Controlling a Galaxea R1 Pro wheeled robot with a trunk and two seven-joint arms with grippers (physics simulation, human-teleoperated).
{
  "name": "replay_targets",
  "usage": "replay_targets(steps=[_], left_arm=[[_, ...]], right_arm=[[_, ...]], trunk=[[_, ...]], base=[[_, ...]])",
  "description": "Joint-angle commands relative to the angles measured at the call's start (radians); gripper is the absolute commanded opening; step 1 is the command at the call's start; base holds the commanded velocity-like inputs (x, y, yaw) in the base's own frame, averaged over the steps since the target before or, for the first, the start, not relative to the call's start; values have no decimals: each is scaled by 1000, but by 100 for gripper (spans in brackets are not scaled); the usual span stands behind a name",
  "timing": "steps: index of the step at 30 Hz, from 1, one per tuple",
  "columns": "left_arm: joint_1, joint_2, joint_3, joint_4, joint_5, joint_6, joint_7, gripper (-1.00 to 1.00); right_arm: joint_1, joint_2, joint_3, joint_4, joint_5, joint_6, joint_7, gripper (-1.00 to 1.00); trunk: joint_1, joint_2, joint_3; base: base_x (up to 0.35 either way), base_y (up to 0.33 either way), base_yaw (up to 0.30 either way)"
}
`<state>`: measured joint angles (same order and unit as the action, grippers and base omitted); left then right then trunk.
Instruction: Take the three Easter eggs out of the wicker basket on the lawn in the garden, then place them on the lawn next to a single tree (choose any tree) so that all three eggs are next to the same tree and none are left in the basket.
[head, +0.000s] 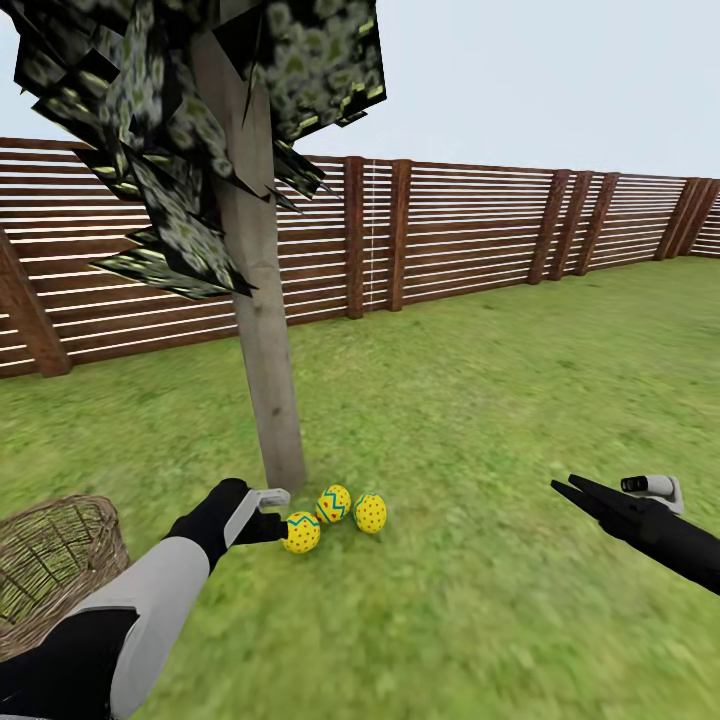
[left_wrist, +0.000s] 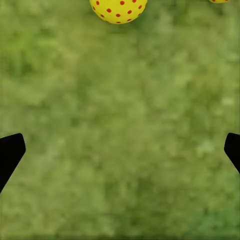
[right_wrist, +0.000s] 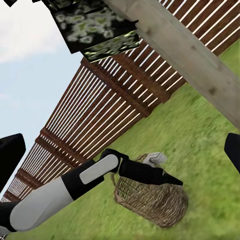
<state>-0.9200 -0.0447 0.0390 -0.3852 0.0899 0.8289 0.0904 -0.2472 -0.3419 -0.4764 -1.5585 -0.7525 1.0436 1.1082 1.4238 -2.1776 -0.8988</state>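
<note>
Wicker basket (head: 55, 565) sits nearest, beside the left arm; no egg visible in what shows of it. Left gripper (head: 272, 522) hovers low over the lawn (head: 480, 620), fingers spread wide, holding nothing, its tips just beside the nearest of three Easter eggs (head: 301, 532). Eggs lie in a row at the foot of the tree (head: 270, 400). Right gripper (head: 572, 489), well apart, looks open and empty. Judgement: an egg still has to be grasped and carried to the basket.
</note>
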Motion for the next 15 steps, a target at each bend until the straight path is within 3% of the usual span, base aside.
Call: replay_targets(steps=[1,3,13,14,15], left_arm=[[0,-1,4,-1,10,4,9,100],[0,-1,4,-1,10,4,9,100],[56,9,1,-54,18,60,15,100],[136,10,1,-56,19,70,15,100],[137,10,1,-56,19,71,15,100]], right_arm=[[-1,0,-1,0,2,4,4,100],[-2,0,-1,-1,3,4,4,100],[37,56,35,21,18,4,0,100],[38,69,36,22,19,4,0,100],[39,69,36,22,19,4,0,100]], trunk=[[0,0,-1],[-4,7,2],[-42,77,34],[-46,84,37],[-50,91,40]], base=[[0,0,0],[0,0,0],[0,0,0],[0,0,0],[0,0,0]])
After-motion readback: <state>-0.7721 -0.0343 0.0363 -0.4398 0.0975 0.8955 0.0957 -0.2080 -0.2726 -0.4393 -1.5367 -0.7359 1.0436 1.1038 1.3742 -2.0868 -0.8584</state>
